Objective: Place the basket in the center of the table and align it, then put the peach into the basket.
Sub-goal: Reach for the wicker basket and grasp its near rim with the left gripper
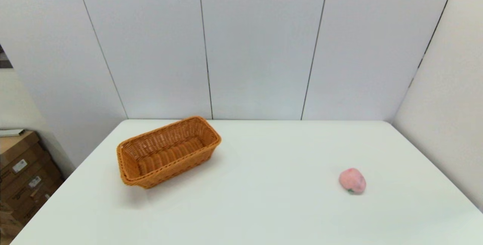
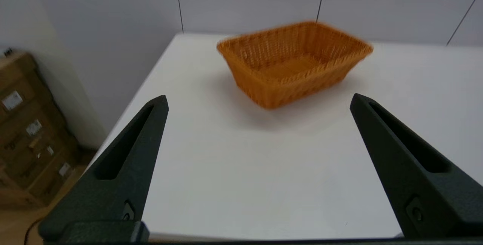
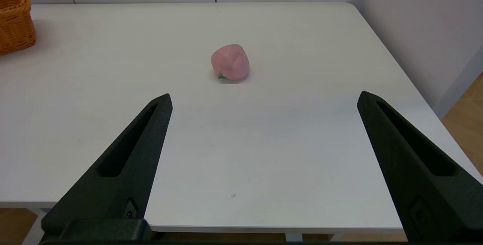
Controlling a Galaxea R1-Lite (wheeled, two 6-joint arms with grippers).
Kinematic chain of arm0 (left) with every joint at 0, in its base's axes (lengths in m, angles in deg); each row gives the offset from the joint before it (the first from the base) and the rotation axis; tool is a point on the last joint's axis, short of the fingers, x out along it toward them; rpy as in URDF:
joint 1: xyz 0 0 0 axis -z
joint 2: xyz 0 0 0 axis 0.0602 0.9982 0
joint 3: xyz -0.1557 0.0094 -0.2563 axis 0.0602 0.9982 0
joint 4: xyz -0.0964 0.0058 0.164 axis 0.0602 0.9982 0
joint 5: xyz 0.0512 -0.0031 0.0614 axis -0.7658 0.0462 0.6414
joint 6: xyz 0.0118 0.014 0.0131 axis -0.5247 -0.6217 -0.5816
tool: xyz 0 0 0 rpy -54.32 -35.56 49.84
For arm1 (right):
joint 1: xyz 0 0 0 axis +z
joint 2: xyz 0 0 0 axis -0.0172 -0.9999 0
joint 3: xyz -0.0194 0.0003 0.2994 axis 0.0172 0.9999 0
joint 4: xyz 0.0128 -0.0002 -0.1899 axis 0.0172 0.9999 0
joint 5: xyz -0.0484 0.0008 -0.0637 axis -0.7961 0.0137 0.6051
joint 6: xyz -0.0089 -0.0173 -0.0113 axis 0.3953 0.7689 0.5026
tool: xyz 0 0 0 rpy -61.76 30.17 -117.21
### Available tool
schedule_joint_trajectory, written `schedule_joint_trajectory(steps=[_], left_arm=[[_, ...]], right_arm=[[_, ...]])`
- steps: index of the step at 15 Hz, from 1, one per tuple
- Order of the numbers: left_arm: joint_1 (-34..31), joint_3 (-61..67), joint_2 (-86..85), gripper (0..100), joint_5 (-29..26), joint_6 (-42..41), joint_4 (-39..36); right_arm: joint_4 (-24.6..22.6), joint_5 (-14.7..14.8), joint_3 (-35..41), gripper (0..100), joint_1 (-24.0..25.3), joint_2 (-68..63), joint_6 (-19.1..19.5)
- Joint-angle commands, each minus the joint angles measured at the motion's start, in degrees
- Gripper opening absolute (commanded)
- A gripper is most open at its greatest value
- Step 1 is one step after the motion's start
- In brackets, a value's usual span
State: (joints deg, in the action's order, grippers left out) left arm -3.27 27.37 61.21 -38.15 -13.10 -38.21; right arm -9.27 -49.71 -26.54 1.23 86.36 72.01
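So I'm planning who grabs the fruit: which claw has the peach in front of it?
The right claw: the peach lies ahead between its open fingers. The left claw faces the basket.

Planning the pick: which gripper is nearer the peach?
Right. The right gripper, open, faces the peach across bare table; the left gripper, open, faces the basket instead.
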Motion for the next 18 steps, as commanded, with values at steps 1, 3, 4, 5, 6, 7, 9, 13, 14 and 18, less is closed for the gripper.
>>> schedule_joint_trajectory(steps=[1, 3, 4, 5, 6, 7, 9, 13, 14, 18], left_arm=[[-0.89, -24.08, 34.55, 100, 0.43, 8.16, -0.99], [-0.80, -30.32, 51.17, 100, 0.25, 16.51, -2.13], [-0.71, -32.42, 58.11, 100, 0.34, 17.39, -2.13], [-0.62, -34.71, 65.23, 100, 0.25, 18.18, -2.22], [-0.62, -37.52, 72.08, 100, 0.25, 20.64, -2.22], [-0.53, -41.13, 79.73, 100, 0.16, 22.66, -1.96], [-0.09, -44.38, 90.45, 100, 0.16, 23.89, -1.87], [0.96, -48.33, 107.94, 100, 0.16, 29.87, -2.05], [0.96, -49.74, 110.84, 100, 0.16, 31.54, -1.96], [0.87, -52.20, 117.17, 100, -0.01, 34.26, -0.90]], right_arm=[[0.15, 0.08, -0.10, 100, 0.02, 0.01, 0.22], [0.15, 0.08, -0.10, 100, 0.02, 0.01, 0.22], [0.15, 0.08, -0.10, 100, 0.02, 0.01, 0.22], [0.24, 0.08, -0.10, 100, 0.02, 0.01, 0.22], [0.24, 0.08, -0.10, 100, 0.02, 0.01, 0.22], [0.15, 0.08, -0.10, 100, 0.02, 0.01, 0.22], [0.15, 0.17, -0.10, 100, 0.02, 0.01, 0.04], [0.24, 0.26, -0.10, 100, 0.02, 0.01, 0.13], [0.15, 0.26, -0.10, 100, 0.02, 0.01, 0.04], [0.15, 0.26, -0.10, 100, 0.02, 0.01, 0.04]])
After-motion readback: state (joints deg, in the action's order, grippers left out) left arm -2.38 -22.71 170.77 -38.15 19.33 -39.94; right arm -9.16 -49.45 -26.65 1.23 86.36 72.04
